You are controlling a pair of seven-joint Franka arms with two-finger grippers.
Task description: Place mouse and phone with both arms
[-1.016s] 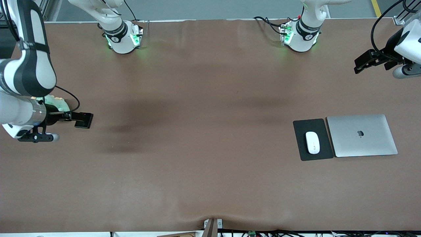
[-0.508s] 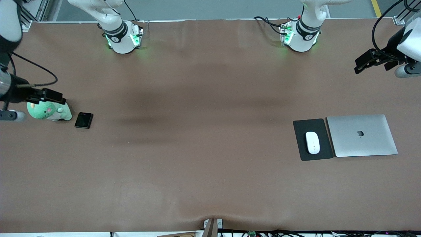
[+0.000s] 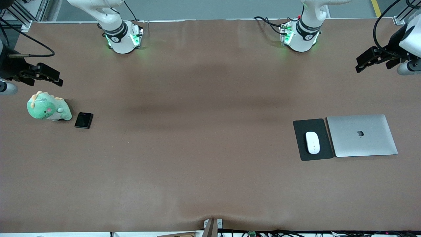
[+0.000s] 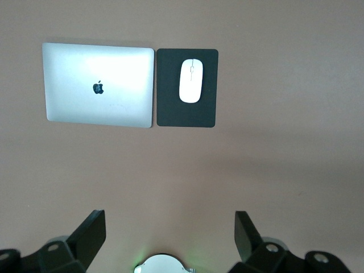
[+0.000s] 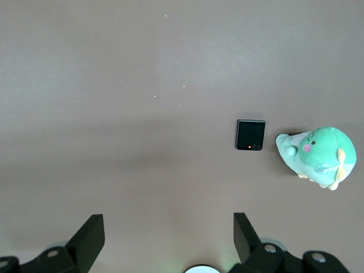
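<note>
At the frame's edges: two grippers, both raised above the brown table (image 3: 204,171).
Right gripper (image 3: 49,75): upper left of the front view, over bare table; jaws spread wide, holding nothing.
Left gripper (image 3: 368,61): upper right of the front view, over bare table; jaws spread wide, empty.
Phone (image 3: 83,120): one, lying flat at left of the front view, just beside one green plush toy (image 3: 47,108).
Mouse (image 3: 312,142): one, lying on one dark pad (image 3: 301,149) at lower right.
Laptop (image 3: 361,135): one, closed, just beside the pad.
</note>
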